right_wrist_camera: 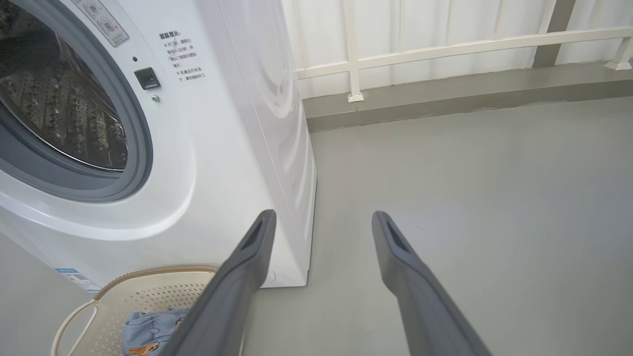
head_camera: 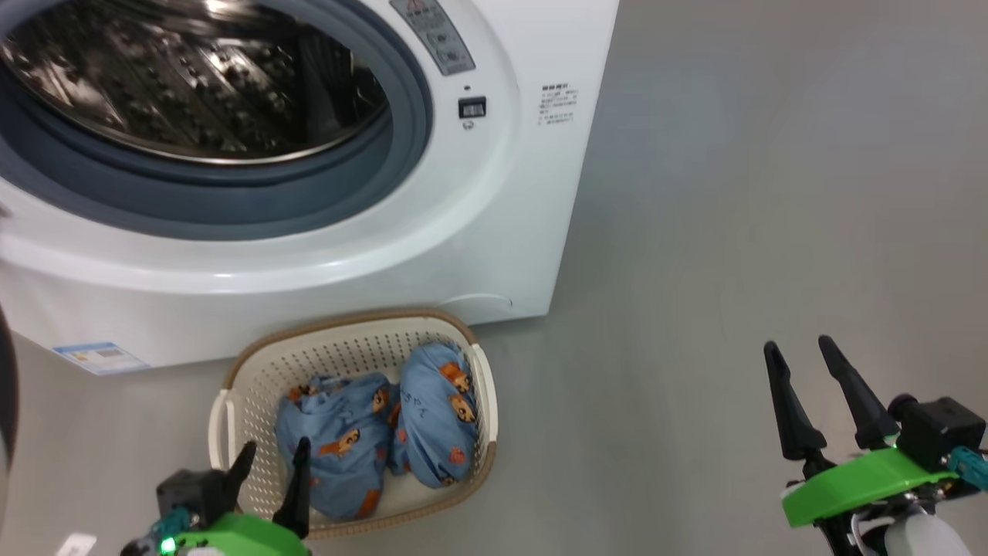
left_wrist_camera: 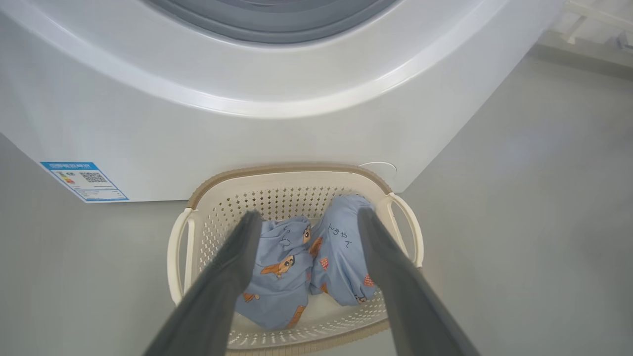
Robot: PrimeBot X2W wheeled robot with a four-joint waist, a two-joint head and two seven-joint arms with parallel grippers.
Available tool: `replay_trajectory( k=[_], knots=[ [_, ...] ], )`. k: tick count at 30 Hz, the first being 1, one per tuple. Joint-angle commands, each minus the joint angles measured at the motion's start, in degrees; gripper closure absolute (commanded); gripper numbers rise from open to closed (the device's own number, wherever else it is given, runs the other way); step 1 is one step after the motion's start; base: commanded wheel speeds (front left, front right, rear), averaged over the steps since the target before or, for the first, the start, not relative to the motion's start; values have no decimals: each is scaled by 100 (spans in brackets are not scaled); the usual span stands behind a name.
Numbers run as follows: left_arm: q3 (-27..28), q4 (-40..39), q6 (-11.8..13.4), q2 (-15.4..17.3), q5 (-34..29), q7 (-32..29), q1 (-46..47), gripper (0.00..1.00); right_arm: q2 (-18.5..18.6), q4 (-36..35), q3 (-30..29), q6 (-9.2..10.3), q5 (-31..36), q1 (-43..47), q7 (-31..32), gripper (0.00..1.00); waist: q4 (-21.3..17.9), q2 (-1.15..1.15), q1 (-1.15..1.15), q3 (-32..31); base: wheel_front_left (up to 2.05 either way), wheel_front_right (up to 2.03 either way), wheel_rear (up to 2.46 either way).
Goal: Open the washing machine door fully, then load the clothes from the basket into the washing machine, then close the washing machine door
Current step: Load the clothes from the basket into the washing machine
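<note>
The white washing machine [head_camera: 494,232] fills the upper left, its steel drum [head_camera: 193,77] uncovered inside the grey gasket; the edge of the open washing machine door shows at the head view's left edge. Against its foot on the floor stands the cream basket [head_camera: 347,320] with two light blue bear-print clothes [head_camera: 347,440] [head_camera: 436,409] bunched side by side in it. My left gripper [head_camera: 275,446] hangs open over the basket's near left corner, apart from the fabric. In the left wrist view its fingers frame the clothes [left_wrist_camera: 282,277]. My right gripper [head_camera: 798,344] stands open and empty over bare floor to the right.
Grey floor [head_camera: 772,193] stretches right of the machine. A white railing [right_wrist_camera: 445,49] and a low kerb run along the far wall. A dark curved shape [head_camera: 6,386] cuts into the head view's left edge. A blue label [left_wrist_camera: 84,180] sits low on the machine's front.
</note>
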State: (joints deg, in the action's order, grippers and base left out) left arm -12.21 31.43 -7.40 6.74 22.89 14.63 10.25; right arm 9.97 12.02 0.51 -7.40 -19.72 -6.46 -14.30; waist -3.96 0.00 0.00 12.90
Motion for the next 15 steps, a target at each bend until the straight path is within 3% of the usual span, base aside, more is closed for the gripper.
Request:
replay_trajectory(
  k=[1, 15],
  knots=[
    [132, -15, -9, 97, -50, 37, 259, 0, 5, -161, 134, -9, 115, -157, -70, 0, -140, 0, 0, 378, 0, 0, 0],
    [-710, 1624, -9, 603, 10, 37, 1978, 0, -330, -307, 278, -9, 218, -903, -70, 0, -556, 0, 0, 1636, 0, 0, 0]
  ],
)
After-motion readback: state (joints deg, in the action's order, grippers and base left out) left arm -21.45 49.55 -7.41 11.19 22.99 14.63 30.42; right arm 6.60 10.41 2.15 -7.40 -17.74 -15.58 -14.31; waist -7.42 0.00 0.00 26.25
